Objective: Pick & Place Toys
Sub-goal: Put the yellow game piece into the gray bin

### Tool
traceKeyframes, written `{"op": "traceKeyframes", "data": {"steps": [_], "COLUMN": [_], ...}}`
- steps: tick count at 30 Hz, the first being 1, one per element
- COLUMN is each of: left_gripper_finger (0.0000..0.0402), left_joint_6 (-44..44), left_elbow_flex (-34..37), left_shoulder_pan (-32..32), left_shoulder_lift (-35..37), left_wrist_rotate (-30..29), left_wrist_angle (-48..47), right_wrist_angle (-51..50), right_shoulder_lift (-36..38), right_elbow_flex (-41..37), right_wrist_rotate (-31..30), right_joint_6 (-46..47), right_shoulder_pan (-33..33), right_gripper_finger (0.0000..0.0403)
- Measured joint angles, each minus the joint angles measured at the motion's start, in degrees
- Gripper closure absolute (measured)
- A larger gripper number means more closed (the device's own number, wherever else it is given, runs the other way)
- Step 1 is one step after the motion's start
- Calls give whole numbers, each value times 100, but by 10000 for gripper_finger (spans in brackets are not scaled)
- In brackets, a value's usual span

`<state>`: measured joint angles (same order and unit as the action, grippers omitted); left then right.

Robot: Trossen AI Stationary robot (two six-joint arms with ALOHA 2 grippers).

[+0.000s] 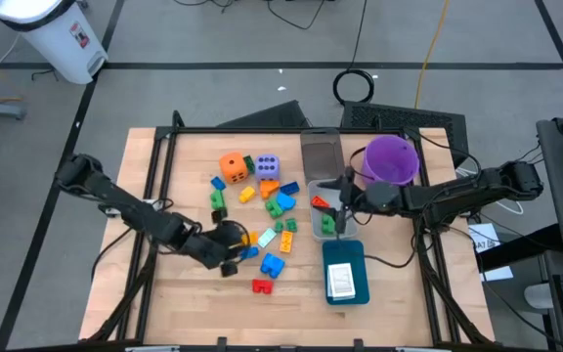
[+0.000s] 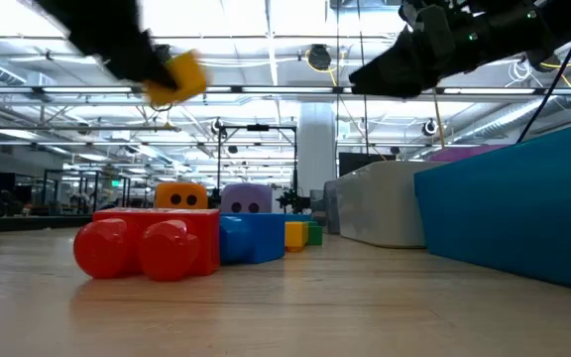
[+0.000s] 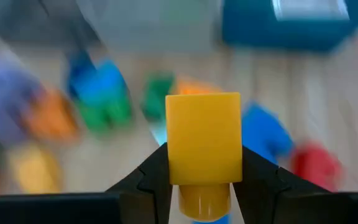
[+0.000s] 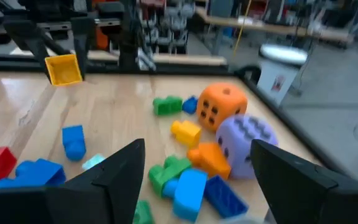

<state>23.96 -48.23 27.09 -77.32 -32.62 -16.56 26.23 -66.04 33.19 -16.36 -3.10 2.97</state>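
Observation:
My left gripper (image 1: pixel 233 241) is shut on a yellow block (image 3: pixel 204 140), which the low view shows high above the table (image 2: pixel 176 74). Below it lie loose toys: a red block (image 1: pixel 262 286), blue blocks (image 1: pixel 273 264), green blocks (image 1: pixel 286 227), an orange die (image 1: pixel 233 166) and a lavender die (image 1: pixel 267 166). My right gripper (image 4: pixel 197 180) hangs open with nothing between its fingers, over a clear bin (image 1: pixel 313 225). My left gripper pinches the yellow block between its two fingers, on two opposite side faces (image 3: pixel 174 167) near the end that bears a round stud (image 3: pixel 204 202). The fingers (image 3: pixel 151 180) slant downward. The block is lifted clear of the table and of the other toys.
A purple bucket (image 1: pixel 391 159) stands at the far right. A teal tray (image 1: pixel 345 256) with a white card (image 1: pixel 340 282) lies near the front right. The clear bin holds a red and a green block. Bare wood lies along the table's near edge (image 1: pixel 194 313).

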Motion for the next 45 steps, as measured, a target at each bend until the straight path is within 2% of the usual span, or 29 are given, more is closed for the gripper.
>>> {"op": "traceKeyframes", "data": {"steps": [3,6,9,12,18,24,27,33,39,45], "left_gripper_finger": [267,267,267,267,267,267,267,267,267,260], "left_joint_6": [-1099,-1957,-2491,-2553,-2588,-2668,-2640,-2591,-2468,-2349], "left_elbow_flex": [-1,-12,-8,-8,-8,-4,-4,-4,-4,-4], "left_shoulder_pan": [-216,-525,-858,-1218,-1642,-1659,-1663,-1652,-1652,-1652], "left_shoulder_lift": [-55,-188,-345,-526,-931,-1086,-1082,-1082,-1082,-1082], "left_wrist_rotate": [-516,-453,-10,636,1655,1817,1821,1821,1821,1818], "left_wrist_angle": [1128,2149,2739,3266,4125,4184,4166,4104,4035,4035], "right_wrist_angle": [403,598,567,670,1508,2661,3196,3224,3204,3204], "right_shoulder_lift": [0,2,0,-74,-733,-1509,-1787,-2106,-2193,-2192], "right_elbow_flex": [0,0,0,0,-2,-10,19,306,361,361], "right_wrist_rotate": [4,150,547,987,1067,1510,1530,1805,1799,1801], "right_joint_6": [-123,49,92,240,435,137,154,332,384,395], "right_shoulder_pan": [1,33,53,51,53,149,178,176,176,176], "right_gripper_finger": [140,140,140,140,137,112,95,92,128,198]}}
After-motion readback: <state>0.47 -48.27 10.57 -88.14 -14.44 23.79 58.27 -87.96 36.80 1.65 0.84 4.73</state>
